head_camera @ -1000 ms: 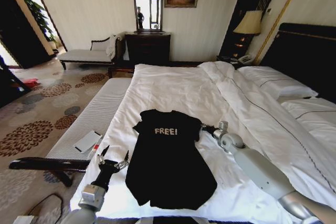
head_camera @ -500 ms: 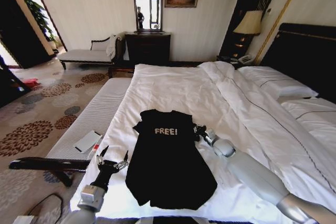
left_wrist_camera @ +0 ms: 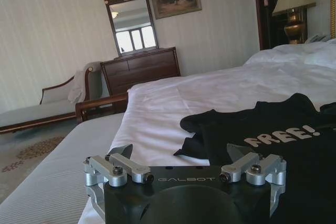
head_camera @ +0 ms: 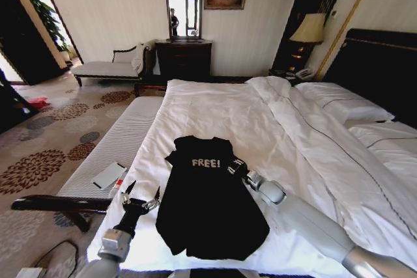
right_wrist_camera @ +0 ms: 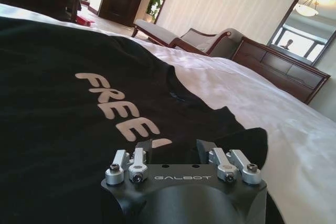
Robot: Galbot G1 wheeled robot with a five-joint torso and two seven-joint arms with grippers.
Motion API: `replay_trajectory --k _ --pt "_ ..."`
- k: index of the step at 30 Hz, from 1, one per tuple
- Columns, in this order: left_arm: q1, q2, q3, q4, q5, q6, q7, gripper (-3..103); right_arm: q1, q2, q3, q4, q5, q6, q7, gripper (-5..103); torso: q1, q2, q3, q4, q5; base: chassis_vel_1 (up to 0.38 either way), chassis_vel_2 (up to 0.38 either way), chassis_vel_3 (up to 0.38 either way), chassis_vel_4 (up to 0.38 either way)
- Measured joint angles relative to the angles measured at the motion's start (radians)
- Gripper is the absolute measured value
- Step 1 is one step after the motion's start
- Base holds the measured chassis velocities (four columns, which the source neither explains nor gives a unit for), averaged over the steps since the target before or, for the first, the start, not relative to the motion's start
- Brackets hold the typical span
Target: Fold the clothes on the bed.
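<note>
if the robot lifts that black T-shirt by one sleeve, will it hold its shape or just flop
Probably flop. The black T-shirt lies flat with soft wrinkles on the bed, so it looks limp and light. Pinched at the sleeve by the right tool, the rest would likely hang and drag. The left tool waits beside the hem.

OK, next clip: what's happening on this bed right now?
A two-armed robot is working on a black T-shirt with white "FREE!" lettering, spread flat on the white bed. The right gripper is over the shirt's sleeve edge beside the lettering, fingers narrowly parted, with no fabric pinched. The left gripper hangs open near the bed's foot corner, beside the shirt's other edge and apart from it. Only the right sleeve is folded in so far.
</note>
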Motion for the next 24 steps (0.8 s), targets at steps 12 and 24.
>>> replay_trajectory --k 12,24 --pt "-0.021 0.011 0.016 0.007 -0.006 0.003 -0.003 100 -0.124 -0.053 0.184 0.185 0.239 -0.088 0.035 96 0.000 0.000 0.000 -0.0003 -0.0001 0.000 0.000 0.000 0.000" --pt "-0.019 0.012 0.022 0.003 -0.002 0.005 -0.006 100 -0.074 -0.052 0.268 0.033 0.582 -0.170 0.023 100 0.000 0.000 0.000 -0.0001 0.0001 0.000 0.000 0.000 0.000"
